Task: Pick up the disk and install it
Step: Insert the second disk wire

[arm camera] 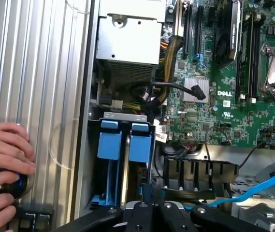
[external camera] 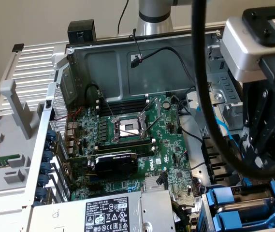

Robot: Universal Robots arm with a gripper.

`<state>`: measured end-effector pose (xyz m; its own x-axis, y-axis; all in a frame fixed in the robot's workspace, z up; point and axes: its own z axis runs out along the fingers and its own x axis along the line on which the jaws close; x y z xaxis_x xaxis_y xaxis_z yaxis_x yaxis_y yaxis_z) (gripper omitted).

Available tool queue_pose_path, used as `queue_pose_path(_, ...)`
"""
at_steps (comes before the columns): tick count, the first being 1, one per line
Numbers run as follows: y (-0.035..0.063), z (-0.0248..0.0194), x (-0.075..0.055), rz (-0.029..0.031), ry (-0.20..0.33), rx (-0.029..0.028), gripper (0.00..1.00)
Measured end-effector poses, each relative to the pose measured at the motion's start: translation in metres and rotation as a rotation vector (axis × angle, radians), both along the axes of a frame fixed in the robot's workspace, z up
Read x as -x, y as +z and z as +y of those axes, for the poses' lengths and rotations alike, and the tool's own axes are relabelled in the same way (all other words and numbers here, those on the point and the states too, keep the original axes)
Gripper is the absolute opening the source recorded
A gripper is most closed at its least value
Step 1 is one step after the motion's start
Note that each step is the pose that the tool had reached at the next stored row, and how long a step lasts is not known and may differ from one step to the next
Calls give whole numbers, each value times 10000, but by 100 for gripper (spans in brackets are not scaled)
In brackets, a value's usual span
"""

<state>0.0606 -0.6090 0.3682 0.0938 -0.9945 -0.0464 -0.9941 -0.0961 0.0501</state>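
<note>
Two blue-fronted carriers stand side by side in the drive bay of the open computer case. The disk [arm camera: 140,142] is the one nearer the motherboard, and the other carrier [arm camera: 109,145] stands beside it. My gripper [arm camera: 152,197] hangs right over the bay, its black fingers above the near end of the disk's blue frame. In the exterior view the gripper [external camera: 267,164] is at the right, just above the same blue carriers [external camera: 234,208]; its fingertips are hidden behind the bay.
The green motherboard [external camera: 137,145] fills the case's middle, and the silver power-supply box [external camera: 108,212] lies beside the bay. Black cables [arm camera: 151,92] and a blue data cable [arm camera: 253,191] run close to the bay. A person's hand [arm camera: 4,154] rests on the ribbed panel, over a small black device.
</note>
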Motion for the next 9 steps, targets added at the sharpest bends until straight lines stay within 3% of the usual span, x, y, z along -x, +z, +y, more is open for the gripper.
queue_pose_path(9,1,0,0,0,1636,-3,11)
